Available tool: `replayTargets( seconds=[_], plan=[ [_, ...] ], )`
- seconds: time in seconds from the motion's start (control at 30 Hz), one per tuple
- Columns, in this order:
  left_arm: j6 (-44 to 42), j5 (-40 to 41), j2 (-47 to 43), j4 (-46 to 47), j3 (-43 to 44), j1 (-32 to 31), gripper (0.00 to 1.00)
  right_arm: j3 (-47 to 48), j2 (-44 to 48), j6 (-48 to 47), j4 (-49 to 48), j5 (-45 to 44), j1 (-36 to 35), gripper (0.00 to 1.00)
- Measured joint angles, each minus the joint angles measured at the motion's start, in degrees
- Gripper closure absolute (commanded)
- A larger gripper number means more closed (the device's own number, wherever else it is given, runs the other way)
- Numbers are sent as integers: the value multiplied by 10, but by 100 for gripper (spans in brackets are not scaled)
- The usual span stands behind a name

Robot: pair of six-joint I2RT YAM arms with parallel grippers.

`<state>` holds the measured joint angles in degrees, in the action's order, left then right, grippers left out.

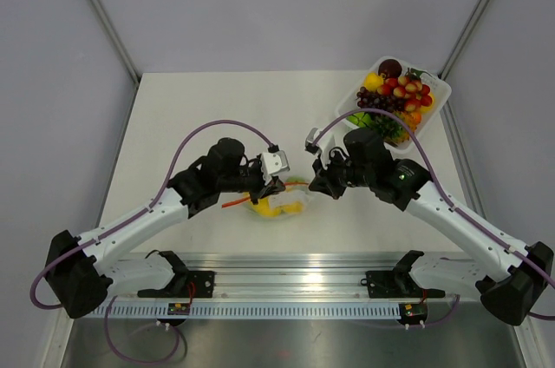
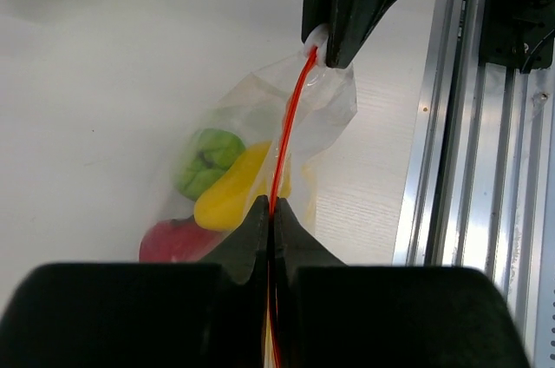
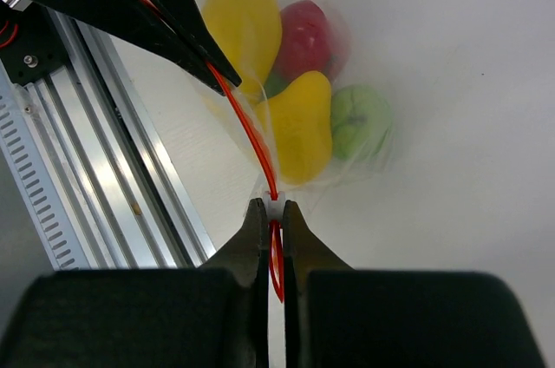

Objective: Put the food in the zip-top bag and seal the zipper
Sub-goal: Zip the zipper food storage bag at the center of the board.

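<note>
- Bag (image 1: 279, 205) sits mid-counter (image 1: 199, 108), just ahead of the rail (image 1: 286, 268), strung between the two arms.
- Food (image 3: 303, 125) is inside: two yellow pieces, one red, one green, bunched in the belly. More fruit lies in the tray (image 1: 444, 90) at the far right, well apart.
- Left fingers (image 2: 265, 222) are pinched tight on the zipper (image 2: 290, 116), partway along it. In the top view a short orange tail sticks out beyond them to the left.
- Right fingers (image 3: 258, 220) are closed narrow on the zipper's other end, at the bag's corner.
- Key relation: the zipper's long axis runs straight and taut from one pair of fingers to the other, roughly left to right and about parallel to the rail. Each wrist view looks down the strip at the opposite fingers.
- The belly with the food hangs off the side of the strip away from the rail. I cannot tell whether it touches the counter.
- Both pairs are already on the strip, so neither arm is nearer.
- Judgement: filling looks done and sealing is the step in hand. The strip reads as one thin line, but I cannot tell whether it is pressed shut.
- Next move, likely: the right fingers let go of the strip, then the left.
- Risk: an off-axis pull may twist the strip or drag it from the fingers still holding it.
</note>
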<state>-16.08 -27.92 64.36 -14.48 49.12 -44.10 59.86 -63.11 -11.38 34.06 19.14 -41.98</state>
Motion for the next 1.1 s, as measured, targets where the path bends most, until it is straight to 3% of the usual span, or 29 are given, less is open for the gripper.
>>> replayTargets(
  seconds=[0.93,1.07,1.1],
  plan=[
    [27,10,-46,52,-37,30,100,-48,87,12,-28,-36,0,99],
    [34,5,-46,52,-36,30,100,-48,93,18,-27,-37,0,99],
    [37,4,-45,52,-35,30,100,-48,95,19,-27,-36,0,94]
  ],
)
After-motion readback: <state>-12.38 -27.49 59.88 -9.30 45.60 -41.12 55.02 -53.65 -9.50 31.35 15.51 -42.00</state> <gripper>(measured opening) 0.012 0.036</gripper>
